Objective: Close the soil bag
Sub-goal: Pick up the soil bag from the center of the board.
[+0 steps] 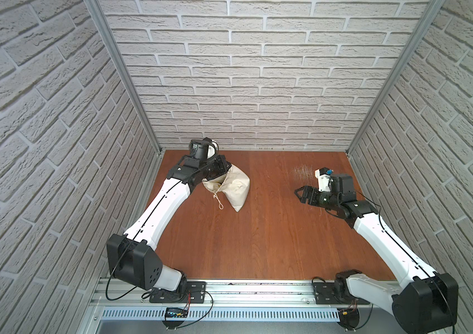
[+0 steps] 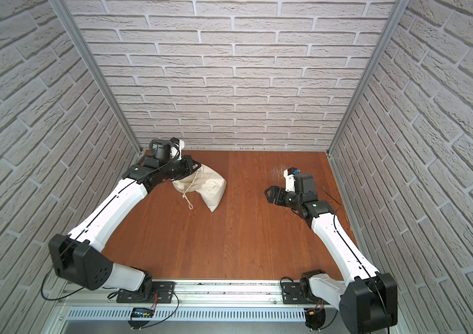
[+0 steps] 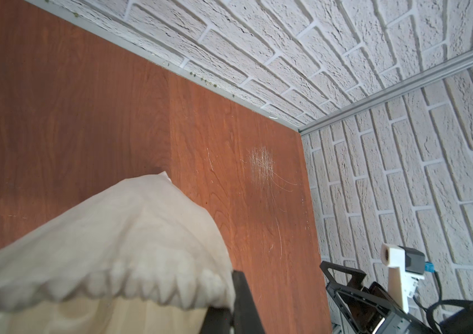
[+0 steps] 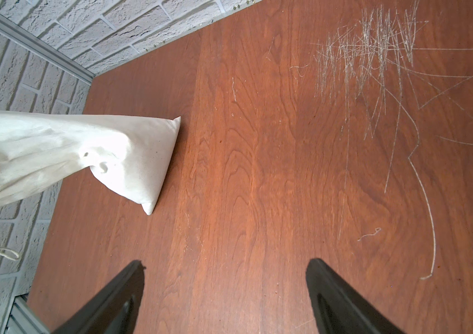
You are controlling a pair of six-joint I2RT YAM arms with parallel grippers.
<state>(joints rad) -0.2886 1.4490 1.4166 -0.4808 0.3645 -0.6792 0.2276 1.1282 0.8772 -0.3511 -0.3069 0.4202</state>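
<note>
soil bag (image 1: 236,188): sat far left on counter (image 1: 258,231), mouth raised
left hand (image 1: 226,171): clamped on bag's hem (image 3: 142,286); gathers clear only from left wrist
right hand (image 1: 298,194): spread wide, empty, well apart
cord (image 1: 218,201): dangled off hem

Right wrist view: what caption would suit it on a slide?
Open right end effector hovers above the scratched wooden table, facing the cream soil bag.

A robot lab cell: fake brick panels (image 1: 258,86) in an aluminium frame (image 1: 122,72), a scratched wood table (image 1: 258,237), arms (image 1: 169,199) bolted to a rail (image 1: 258,290).
</note>
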